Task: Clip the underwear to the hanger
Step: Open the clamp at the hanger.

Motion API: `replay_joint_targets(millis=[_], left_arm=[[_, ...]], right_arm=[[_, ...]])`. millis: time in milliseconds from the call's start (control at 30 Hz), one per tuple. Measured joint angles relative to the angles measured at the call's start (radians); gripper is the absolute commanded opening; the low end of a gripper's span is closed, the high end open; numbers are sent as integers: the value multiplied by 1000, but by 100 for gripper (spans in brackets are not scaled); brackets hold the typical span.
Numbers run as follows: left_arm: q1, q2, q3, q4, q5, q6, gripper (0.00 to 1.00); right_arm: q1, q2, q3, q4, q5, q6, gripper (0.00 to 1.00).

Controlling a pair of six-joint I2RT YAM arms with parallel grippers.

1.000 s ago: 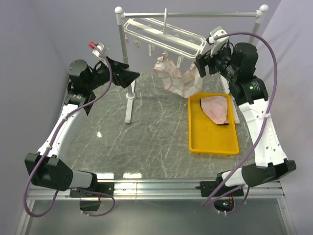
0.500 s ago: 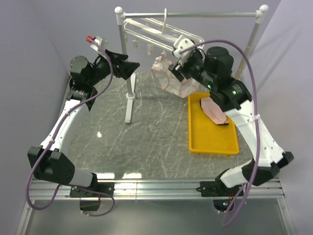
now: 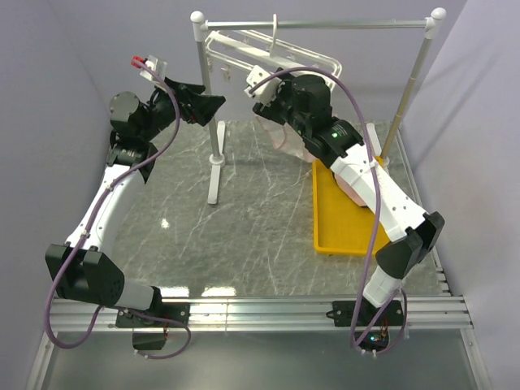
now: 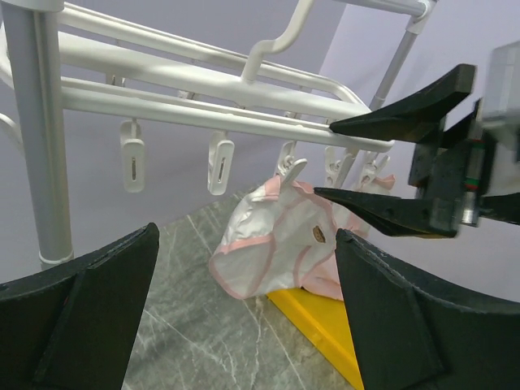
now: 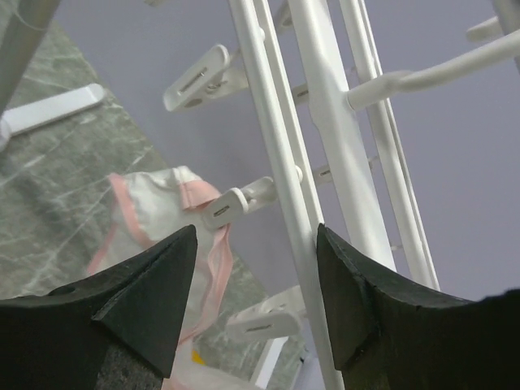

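The white hanger (image 3: 268, 57) hangs by its hook from the grey rail. One pale pink underwear (image 4: 272, 244) hangs from its clips; in the top view (image 3: 280, 136) my right arm partly hides it. My left gripper (image 3: 218, 110) is open and empty, left of the hanger, facing the clips (image 4: 221, 162). My right gripper (image 3: 264, 99) is open and empty at the hanger's front bars. In the right wrist view (image 5: 256, 244) a hanger bar (image 5: 280, 154) runs just inside its right finger, beside the clip (image 5: 231, 203) that holds the pink underwear (image 5: 154, 219). It also shows in the left wrist view (image 4: 325, 160).
The grey rail stand (image 3: 211, 122) with white ball ends stands at the back; its left post (image 4: 41, 138) is close to my left gripper. A yellow tray (image 3: 341, 236) lies at the right, its far end under my right arm.
My right arm has swung left from beside the tray to the hanger's front bars. My left gripper has risen a little toward the hanger.
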Motion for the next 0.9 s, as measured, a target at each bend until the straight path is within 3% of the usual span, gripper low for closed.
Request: replay_joint_targets(millis=[133,233,333,367,400,800,900], left_arm=[[3,0,3,0,-2,0,96],[4,0,7,0,-7,0,96],[5,6,18,0,-14,2,95],[5,10,23,0,-18,3,95],[5,14,29,0,-19,3,95],[8,156,143,5,-93,38,83],[8,183,151,10,-94,38,72]], right_arm=[[-21,40,4,37,28,-47,63],[-53,55,3,51,42,-80,52],[-85,56,3,68,56,-103,30],[-96,56,3,80,62,-111,15],[-104,54,0,90,66,-119,13],[-201,0,-88,174,74,-221,4],[-241,-1,-88,187,74,-239,3]])
